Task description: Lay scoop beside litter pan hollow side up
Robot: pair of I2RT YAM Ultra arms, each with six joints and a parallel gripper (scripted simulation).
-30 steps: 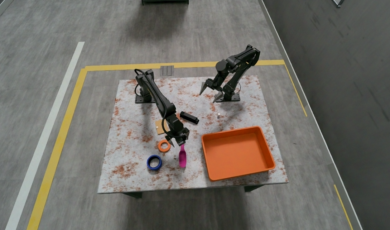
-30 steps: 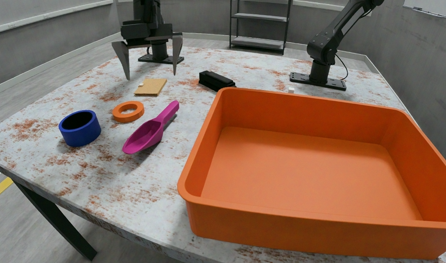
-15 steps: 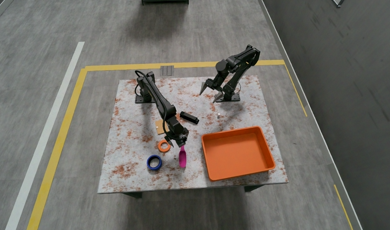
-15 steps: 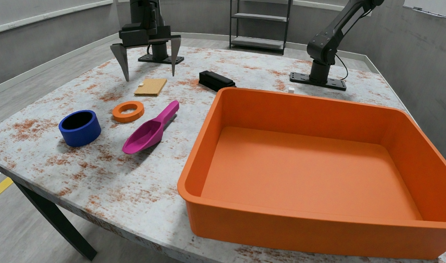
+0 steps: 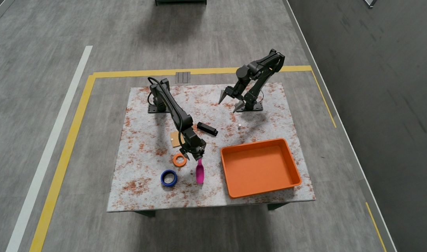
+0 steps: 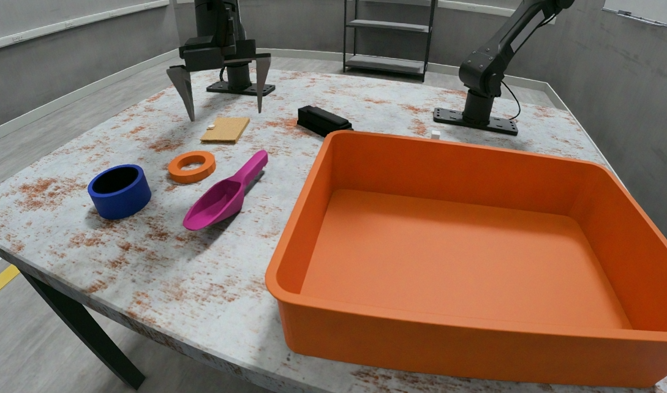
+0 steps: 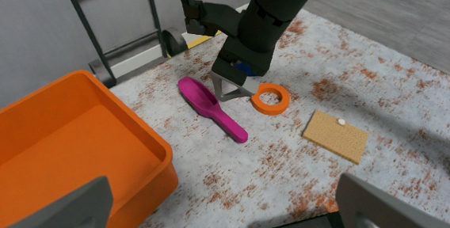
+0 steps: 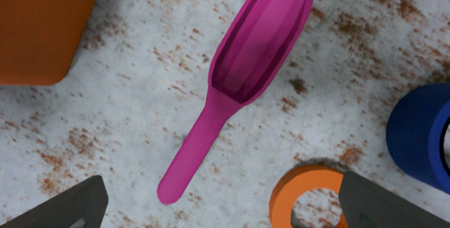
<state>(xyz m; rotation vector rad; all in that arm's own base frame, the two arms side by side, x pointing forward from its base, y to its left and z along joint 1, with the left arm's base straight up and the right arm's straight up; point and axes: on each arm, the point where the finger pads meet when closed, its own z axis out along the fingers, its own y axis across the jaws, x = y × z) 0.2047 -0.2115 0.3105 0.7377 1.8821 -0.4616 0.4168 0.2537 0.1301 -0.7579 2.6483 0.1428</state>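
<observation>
The scoop (image 5: 200,174) (image 6: 220,199) (image 7: 203,100) (image 8: 253,50) lies hollow side up on the tabletop (image 5: 136,187) (image 6: 145,273) (image 7: 190,204) (image 8: 131,133), apart from the litter pan (image 5: 258,167) (image 6: 452,258) (image 7: 71,145) (image 8: 40,26), and the right claw (image 5: 192,157) (image 6: 225,117) (image 7: 227,79) (image 8: 223,184) is spread and empty; it looks light, stiff, perhaps slippery, so I would grasp it at mid-handle.

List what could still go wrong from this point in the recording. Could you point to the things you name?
The right gripper (image 5: 192,159) (image 6: 225,116) is open above the table, near the orange ring (image 5: 175,162) (image 6: 174,174) (image 7: 259,105) (image 8: 280,196); dipping while it moves off might nudge the ring.

The scoop (image 5: 200,174) (image 6: 222,197) (image 7: 204,102) (image 8: 253,50) lies hollow side up with a visible gap to the litter pan (image 5: 261,168) (image 6: 452,258) (image 7: 75,121) (image 8: 40,26), so "close beside" might be judged unmet.
</observation>
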